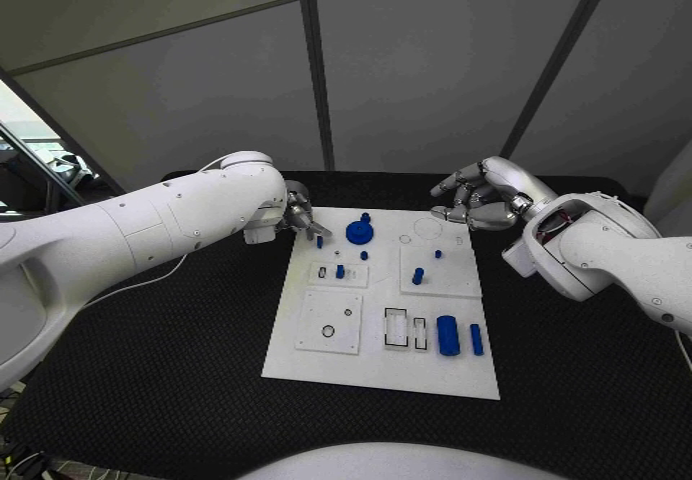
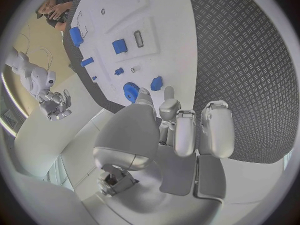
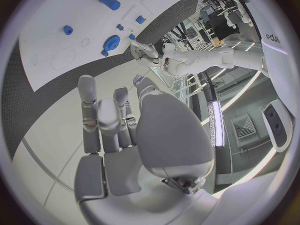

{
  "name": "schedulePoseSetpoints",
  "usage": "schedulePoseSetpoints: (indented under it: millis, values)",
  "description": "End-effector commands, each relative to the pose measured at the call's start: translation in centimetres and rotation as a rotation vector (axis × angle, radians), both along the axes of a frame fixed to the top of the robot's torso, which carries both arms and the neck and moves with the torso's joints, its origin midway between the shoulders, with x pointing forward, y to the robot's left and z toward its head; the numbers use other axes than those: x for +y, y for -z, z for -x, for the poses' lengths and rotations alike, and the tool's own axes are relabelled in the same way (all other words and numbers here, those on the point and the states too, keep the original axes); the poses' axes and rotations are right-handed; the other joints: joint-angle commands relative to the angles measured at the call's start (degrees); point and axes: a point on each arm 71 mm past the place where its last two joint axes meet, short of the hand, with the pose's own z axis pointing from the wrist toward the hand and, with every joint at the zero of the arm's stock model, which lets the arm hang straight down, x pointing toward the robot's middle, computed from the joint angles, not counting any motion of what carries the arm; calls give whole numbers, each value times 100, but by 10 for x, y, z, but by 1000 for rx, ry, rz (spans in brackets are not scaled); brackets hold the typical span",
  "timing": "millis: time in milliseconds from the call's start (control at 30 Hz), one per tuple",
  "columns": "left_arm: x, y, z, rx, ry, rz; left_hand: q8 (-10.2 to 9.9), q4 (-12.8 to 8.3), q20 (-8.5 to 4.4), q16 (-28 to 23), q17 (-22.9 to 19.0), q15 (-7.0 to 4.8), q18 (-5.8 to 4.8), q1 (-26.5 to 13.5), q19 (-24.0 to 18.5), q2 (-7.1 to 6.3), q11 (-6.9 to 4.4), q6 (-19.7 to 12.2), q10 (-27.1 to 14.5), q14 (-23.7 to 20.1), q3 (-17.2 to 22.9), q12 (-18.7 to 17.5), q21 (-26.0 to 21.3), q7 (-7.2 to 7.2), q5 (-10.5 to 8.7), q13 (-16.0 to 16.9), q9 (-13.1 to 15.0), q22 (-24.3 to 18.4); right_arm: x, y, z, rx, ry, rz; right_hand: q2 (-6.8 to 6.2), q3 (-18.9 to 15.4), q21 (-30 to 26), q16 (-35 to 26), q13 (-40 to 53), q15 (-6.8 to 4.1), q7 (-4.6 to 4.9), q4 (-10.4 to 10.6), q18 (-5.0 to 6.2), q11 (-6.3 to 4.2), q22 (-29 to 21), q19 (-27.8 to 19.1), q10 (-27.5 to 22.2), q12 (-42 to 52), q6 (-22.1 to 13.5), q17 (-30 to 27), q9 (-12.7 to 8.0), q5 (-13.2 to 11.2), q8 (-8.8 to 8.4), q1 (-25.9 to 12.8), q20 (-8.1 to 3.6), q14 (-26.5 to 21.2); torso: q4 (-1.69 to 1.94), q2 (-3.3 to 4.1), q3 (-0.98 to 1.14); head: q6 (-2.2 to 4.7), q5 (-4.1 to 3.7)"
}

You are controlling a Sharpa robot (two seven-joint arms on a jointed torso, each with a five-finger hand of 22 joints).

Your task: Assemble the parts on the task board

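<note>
The white task board (image 1: 378, 368) lies in the middle of the black table. On it are a round blue gear-like part (image 1: 359, 233), several small blue pegs such as one (image 1: 417, 276), and a thick blue cylinder (image 1: 447, 335) beside a thin blue bar (image 1: 476, 339). My left hand (image 1: 299, 218) hovers at the board's far left corner, fingers pointing down at a small blue peg (image 1: 319, 241). In the left wrist view that peg (image 2: 156, 83) sits just past the fingertips (image 2: 167, 92), beside the gear (image 2: 130, 91). My right hand (image 1: 479, 200) hangs over the far right corner, fingers loosely bent, holding nothing.
The board has raised white plates with empty slots (image 1: 395, 328) and a round hole (image 1: 329, 331) near its front. Black table surface (image 1: 577, 370) surrounds the board on all sides. Grey wall panels stand behind the table.
</note>
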Motion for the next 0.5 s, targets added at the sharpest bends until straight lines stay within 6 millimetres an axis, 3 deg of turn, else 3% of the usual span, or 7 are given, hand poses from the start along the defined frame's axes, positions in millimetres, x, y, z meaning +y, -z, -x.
schedulePoseSetpoints:
  millis: [33, 300, 500]
  values:
    - [-1, 1, 1, 23, 19, -22, 51, -27, 8, 21, 1163, -37, -182, 78, 46, 37, 0, 13, 31, 476, -5, 25, 19, -40, 10, 11, 18, 524, 1, -1, 0, -1, -6, -1, 6, 1, -25, -20, 1, -7, -6, 48, 19, -9, 3, 29, 38, 21, -18, 5, -7, 24, 23, -63, -8, 34, -5, -6, 4, 5, -10]
    - [-6, 1, 4, 22, 36, -14, 92, -28, 2, 30, 1167, -44, -185, 126, 50, 80, -8, 21, 39, 478, 24, 50, 33, -50, 20, 42, 59, 543, 1, -1, -1, -1, -5, -1, 8, 3, -25, -21, -3, -8, -7, 48, 19, -10, 4, 31, 38, 20, -19, 5, -6, 28, 23, -60, -8, 35, 13, 2, 4, 13, -18]
    - [-8, 1, 5, 21, 42, -11, 99, -28, 1, 22, 1160, -45, -183, 134, 45, 89, -10, 20, 30, 476, 30, 42, 26, -51, 22, 31, 66, 537, 2, -1, -1, 0, -5, 0, 8, 3, -25, -21, -3, -8, -7, 48, 19, -10, 4, 31, 38, 20, -19, 5, -6, 28, 23, -60, -8, 35, 5, 2, -1, 10, -6]
